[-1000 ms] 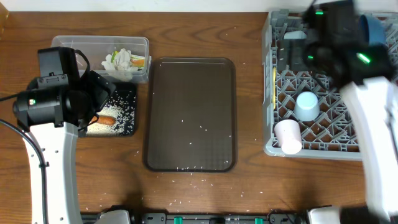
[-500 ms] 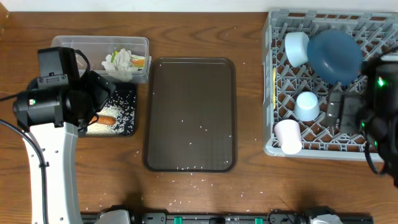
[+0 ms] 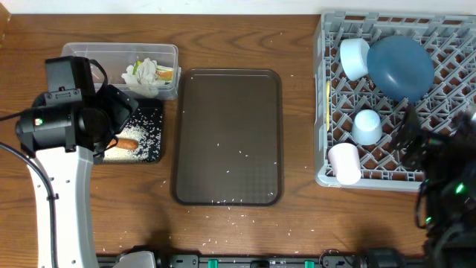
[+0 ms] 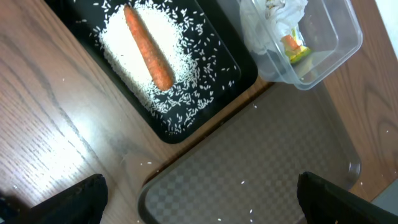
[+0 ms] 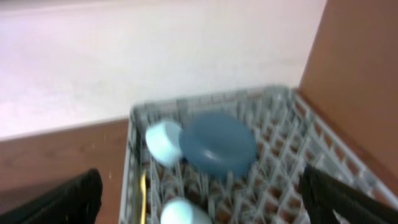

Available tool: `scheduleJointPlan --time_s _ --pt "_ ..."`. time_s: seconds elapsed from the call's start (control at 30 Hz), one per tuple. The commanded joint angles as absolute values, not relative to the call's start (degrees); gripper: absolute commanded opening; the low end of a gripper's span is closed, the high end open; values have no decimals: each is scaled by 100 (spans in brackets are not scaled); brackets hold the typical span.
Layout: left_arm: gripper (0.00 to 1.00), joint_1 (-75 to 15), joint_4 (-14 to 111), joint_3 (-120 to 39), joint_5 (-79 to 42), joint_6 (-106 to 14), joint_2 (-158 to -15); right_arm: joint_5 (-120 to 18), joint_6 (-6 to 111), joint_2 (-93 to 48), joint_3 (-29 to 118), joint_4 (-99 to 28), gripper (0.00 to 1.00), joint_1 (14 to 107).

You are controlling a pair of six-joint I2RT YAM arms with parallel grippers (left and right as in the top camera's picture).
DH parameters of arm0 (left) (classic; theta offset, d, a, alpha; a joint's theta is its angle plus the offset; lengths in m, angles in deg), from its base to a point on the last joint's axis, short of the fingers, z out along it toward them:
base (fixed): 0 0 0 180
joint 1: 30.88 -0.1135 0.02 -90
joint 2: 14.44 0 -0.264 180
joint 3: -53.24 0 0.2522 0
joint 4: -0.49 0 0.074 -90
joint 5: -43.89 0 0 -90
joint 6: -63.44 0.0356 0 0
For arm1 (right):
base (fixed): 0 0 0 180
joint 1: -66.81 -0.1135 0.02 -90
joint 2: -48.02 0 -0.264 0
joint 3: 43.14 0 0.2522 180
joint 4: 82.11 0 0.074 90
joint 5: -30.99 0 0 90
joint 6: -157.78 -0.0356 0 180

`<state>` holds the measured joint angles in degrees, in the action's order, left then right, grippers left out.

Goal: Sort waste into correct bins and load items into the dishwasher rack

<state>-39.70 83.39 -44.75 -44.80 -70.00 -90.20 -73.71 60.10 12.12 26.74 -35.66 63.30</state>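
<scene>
Overhead, the dishwasher rack (image 3: 321, 97) sits ahead of the right end effector (image 5: 199, 190), whose fingers are spread wide with nothing between them. Inside the rack, the dark-blue bowl (image 3: 400, 65) leans at the far side from that end effector, with the white bowl (image 3: 354, 58) touching its left edge. The light-blue cup (image 3: 367, 126) stands mouth-down nearer the end effector, and the pink cup (image 3: 344, 163) lies on its side just beside it, at the rack's near-left corner. The yellow spoon (image 3: 328, 100) runs along the rack's left wall.

The left end effector (image 4: 199, 193) is likewise fully open and empty. In its wrist view the black tray (image 4: 217, 87) lies ahead and to the left of its fingers, holding a heap of rice (image 4: 124, 68) with the carrot (image 4: 148, 55) lying across it. Beyond the tray, the clear tub (image 4: 339, 43) holds the paper wads (image 4: 270, 22) and the yellow-green wrapper (image 4: 293, 48). Directly under the open fingers is a corner of the brown serving tray (image 3: 227, 138), dotted with a few stray grains. More grains are scattered on the tabletop (image 3: 245, 37) near the serving tray's near edge.
</scene>
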Motion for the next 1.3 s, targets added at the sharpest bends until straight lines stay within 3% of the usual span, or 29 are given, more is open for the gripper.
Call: scheduleJointPlan --time_s 0.0,0.27,0.5,1.27 --pt "98 -3952 8363 -4514 -4546 -6965 -9053 -6686 6224 1892 1433 -4135 99 6566" --pt "98 -3952 8363 -4514 -4546 -6965 -9053 -6400 5966 3455 -1221 -6012 99 6636" --pt "98 -3952 8363 -4514 -4546 -6968 -9053 -6221 5970 4224 -2416 -6570 99 6608" --pt "98 -3952 8363 -4514 -4546 -6965 -9053 -6173 5968 4771 -2906 -6434 99 6278"
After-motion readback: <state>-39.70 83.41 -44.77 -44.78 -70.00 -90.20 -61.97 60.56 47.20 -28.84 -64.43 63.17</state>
